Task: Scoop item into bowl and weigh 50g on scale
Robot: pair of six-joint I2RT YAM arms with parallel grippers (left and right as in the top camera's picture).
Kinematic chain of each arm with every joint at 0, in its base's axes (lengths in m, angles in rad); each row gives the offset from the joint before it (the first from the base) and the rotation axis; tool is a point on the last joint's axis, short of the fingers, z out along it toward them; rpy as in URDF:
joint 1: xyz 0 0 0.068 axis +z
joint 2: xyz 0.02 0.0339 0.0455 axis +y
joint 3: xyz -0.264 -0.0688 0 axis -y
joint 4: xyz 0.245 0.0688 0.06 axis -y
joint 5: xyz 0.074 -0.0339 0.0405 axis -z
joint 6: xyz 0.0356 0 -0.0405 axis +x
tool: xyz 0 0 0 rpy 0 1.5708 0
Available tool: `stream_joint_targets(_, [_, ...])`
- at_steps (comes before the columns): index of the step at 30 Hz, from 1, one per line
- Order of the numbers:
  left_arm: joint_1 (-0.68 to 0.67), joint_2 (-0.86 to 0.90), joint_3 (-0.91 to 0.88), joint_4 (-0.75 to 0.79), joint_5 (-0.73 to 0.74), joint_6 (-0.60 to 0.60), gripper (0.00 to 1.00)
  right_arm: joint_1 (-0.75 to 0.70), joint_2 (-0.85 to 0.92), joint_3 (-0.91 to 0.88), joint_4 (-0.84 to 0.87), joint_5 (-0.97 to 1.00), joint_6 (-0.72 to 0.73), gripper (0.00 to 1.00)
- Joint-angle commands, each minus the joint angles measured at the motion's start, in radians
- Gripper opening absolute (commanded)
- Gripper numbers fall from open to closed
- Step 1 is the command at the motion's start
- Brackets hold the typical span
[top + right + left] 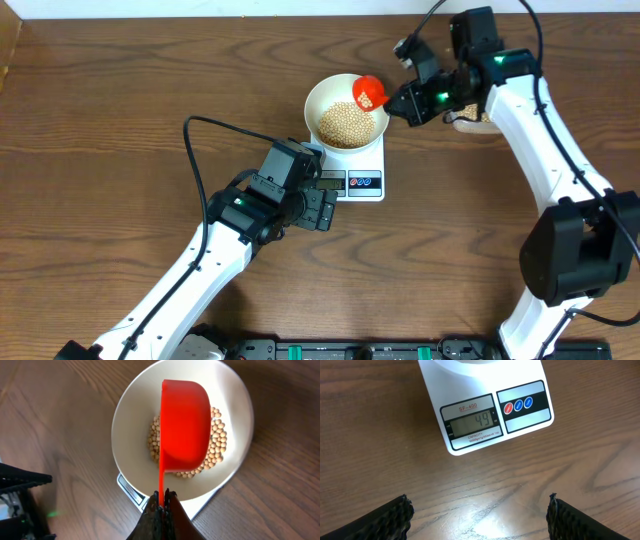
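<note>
Beans point(346, 124) heaped in white bowl point(318, 95) on scale point(365, 183), upper centre of overhead view. Right gripper point(405, 100) pressed together on red scoop point(370, 92); cup over bowl's upper-right rim, long axis running right toward claw. Left gripper point(325, 208) spread wide just below scale, holding nothing.

Left wrist view: fingers point(390, 517) far apart at bottom corners, touching nothing. Scale slightly tilted, display point(472, 422) reading 49, facing down-frame.

Right wrist view: pinched on handle point(161, 480) at bottom centre; scoop pointing straight up frame, cup above beans.
</note>
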Motion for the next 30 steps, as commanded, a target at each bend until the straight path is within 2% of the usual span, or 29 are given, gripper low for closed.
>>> stream_joint_targets(1, [-0.002,0.006,-0.002,0.001,-0.017,0.002,0.88,0.034,-0.012,0.013,-0.003,0.064,-0.038,0.01])
stream_joint_targets(13, [-0.002,0.006,-0.002,0.001,-0.017,0.002,0.88,0.138,-0.012,0.013,-0.006,0.285,-0.074,0.01])
stream_joint_targets(30, [-0.002,0.006,-0.002,0.001,-0.017,0.002,0.88,0.166,-0.012,0.013,-0.001,0.34,-0.116,0.01])
